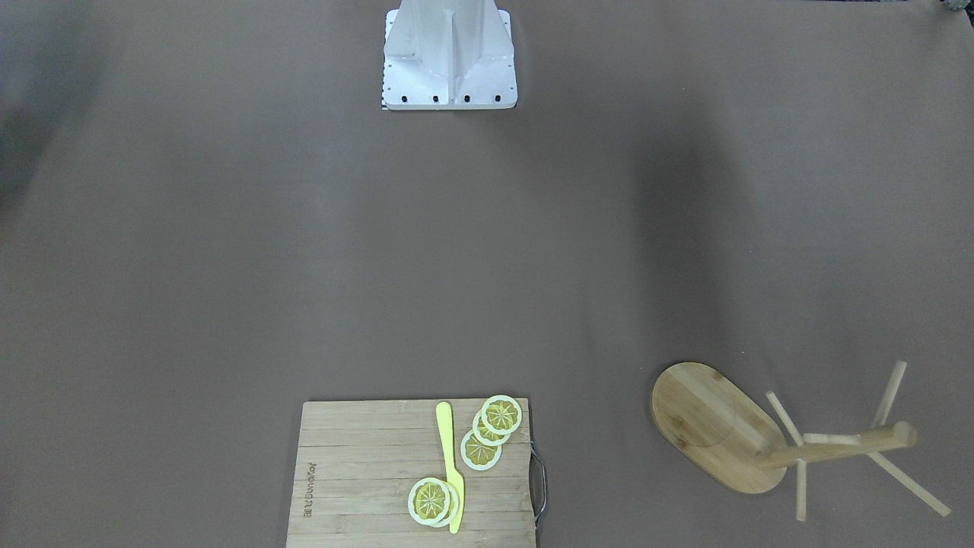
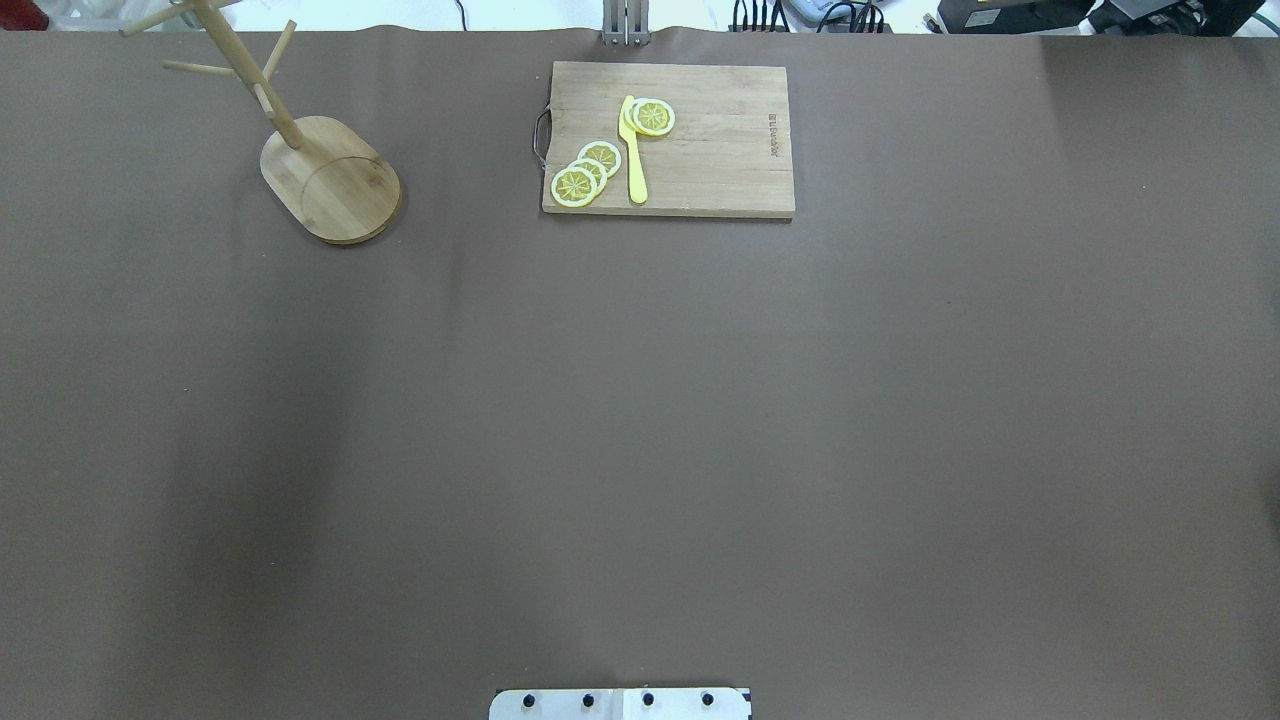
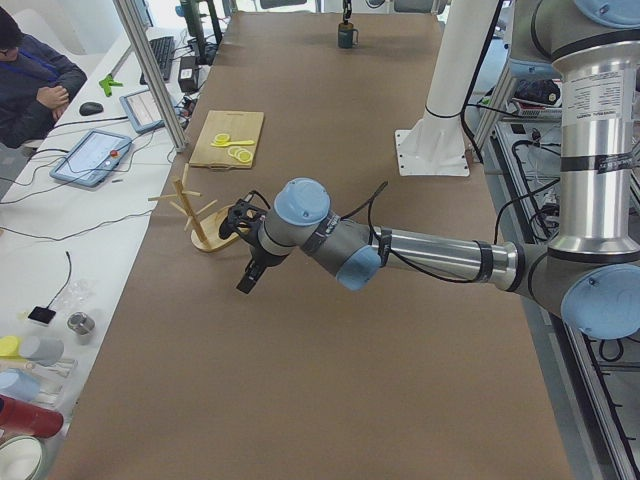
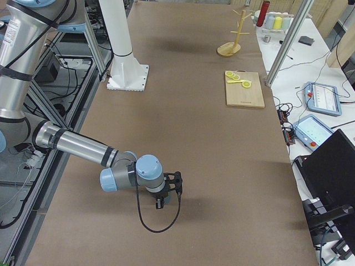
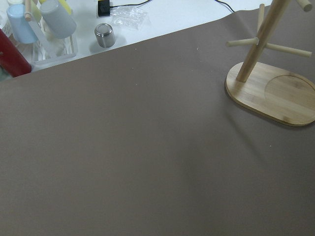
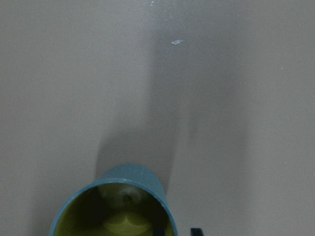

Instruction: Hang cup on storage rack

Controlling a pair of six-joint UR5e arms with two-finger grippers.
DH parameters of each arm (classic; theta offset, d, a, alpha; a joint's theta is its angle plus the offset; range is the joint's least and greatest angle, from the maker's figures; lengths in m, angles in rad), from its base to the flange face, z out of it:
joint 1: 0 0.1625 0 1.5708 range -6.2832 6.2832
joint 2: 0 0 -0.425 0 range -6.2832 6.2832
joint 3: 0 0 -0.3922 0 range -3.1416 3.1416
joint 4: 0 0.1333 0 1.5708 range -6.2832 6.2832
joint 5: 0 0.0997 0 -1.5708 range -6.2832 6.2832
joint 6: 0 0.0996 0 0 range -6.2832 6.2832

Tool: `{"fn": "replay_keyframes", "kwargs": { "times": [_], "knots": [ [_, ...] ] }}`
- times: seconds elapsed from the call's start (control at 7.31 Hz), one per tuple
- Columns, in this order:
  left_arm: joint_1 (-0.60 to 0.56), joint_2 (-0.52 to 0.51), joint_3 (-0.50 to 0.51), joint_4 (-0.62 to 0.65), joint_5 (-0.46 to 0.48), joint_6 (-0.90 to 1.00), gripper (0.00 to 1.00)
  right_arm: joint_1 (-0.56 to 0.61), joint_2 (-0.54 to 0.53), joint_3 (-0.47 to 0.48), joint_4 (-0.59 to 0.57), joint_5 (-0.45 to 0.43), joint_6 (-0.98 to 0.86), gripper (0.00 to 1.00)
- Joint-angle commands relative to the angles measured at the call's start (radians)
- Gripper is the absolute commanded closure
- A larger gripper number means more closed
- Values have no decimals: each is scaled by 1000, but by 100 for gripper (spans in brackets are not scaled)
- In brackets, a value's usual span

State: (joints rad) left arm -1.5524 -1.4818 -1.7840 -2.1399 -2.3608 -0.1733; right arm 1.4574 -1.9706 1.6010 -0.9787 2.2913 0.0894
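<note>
The cup (image 6: 129, 170), slate-blue with a yellow inside, fills the bottom of the right wrist view, mouth toward the camera. My right gripper (image 6: 177, 232) shows one dark fingertip inside the rim and one (image 6: 197, 231) outside, closing on its wall. In the exterior left view the cup (image 3: 347, 38) sits far off under that gripper. The bamboo storage rack (image 2: 330, 180) stands upright with bare pegs. It also shows in the left wrist view (image 5: 270, 93). My left gripper (image 3: 247, 278) hovers beside the rack; I cannot tell if it is open.
A bamboo cutting board (image 2: 720, 150) with lemon slices (image 2: 585, 175) and a yellow knife (image 2: 633, 150) lies at the table's far side. Bottles and a small tin (image 5: 104, 35) stand on the white bench beyond the table's left end.
</note>
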Motion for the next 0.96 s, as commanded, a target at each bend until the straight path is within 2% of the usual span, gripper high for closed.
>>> {"fn": "replay_keyframes", "kwargs": {
  "times": [0.0, 0.82],
  "knots": [
    [0, 0, 0, 0, 0, 0, 2, 0, 10, 0, 0, 3, 7, 100],
    [0, 0, 1, 2, 0, -2, 2, 1, 58, 11, -8, 53, 26, 100]
  ]
}}
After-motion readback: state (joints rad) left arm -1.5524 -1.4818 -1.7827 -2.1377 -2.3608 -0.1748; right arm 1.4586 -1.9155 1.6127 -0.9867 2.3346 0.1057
